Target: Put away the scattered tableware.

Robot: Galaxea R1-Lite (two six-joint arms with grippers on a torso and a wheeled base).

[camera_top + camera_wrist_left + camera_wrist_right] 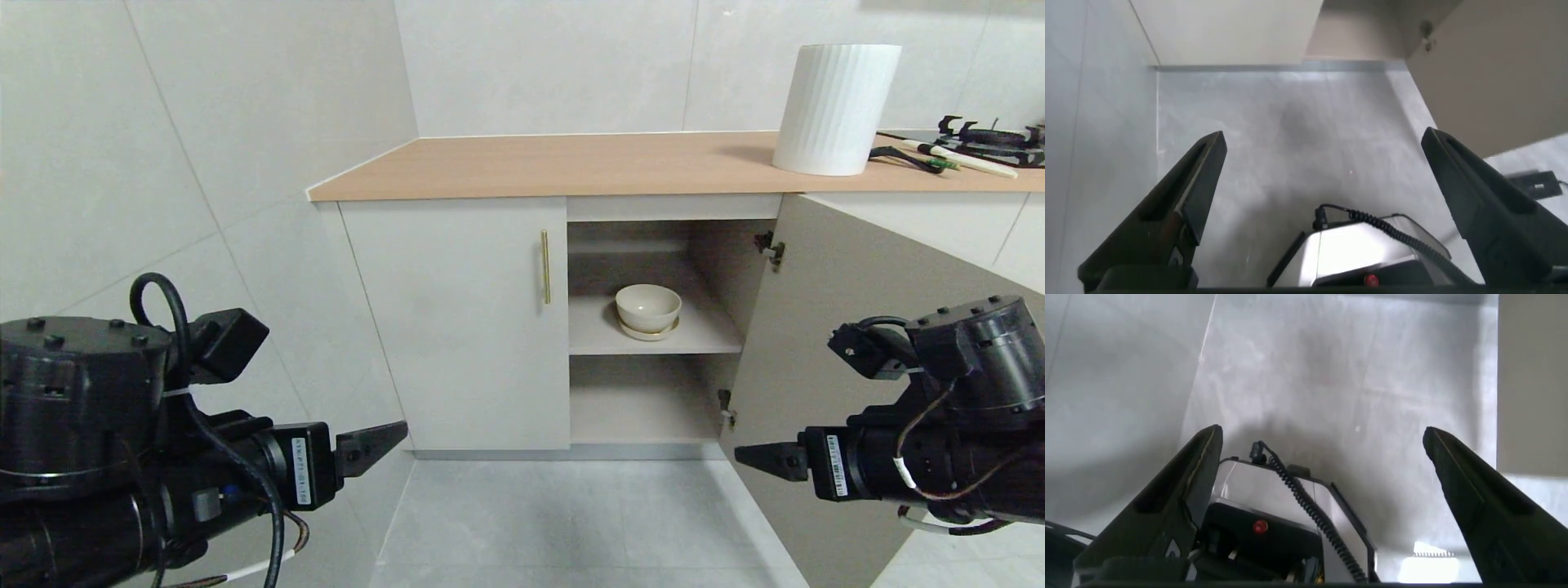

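Cream ceramic bowl, round and glazed, at centre frame on a pale matching saucer, both on the middle shelf of the open cupboard. Already stowed, by the look of it.

Probably stiff, smooth, slippery and chip-prone, of modest weight; liable to slide off the saucer if tilted. Best taken at the rim, one finger inside the wall and one outside, or lifted together with the saucer from beneath.

Just left of the shelf, closed white cupboard door with slim brass handle. To the right, grey door swung wide open.

Above, light wooden countertop, bearing a tall white ribbed cylinder at upper right. Beyond it, at the right edge, long-handled utensils and a black hob grate.

Lower left, left gripper, fingers spread wide, holding nothing, over grey floor tiles. Lower right, right gripper, likewise spread and unladen, well apart from the bowl.
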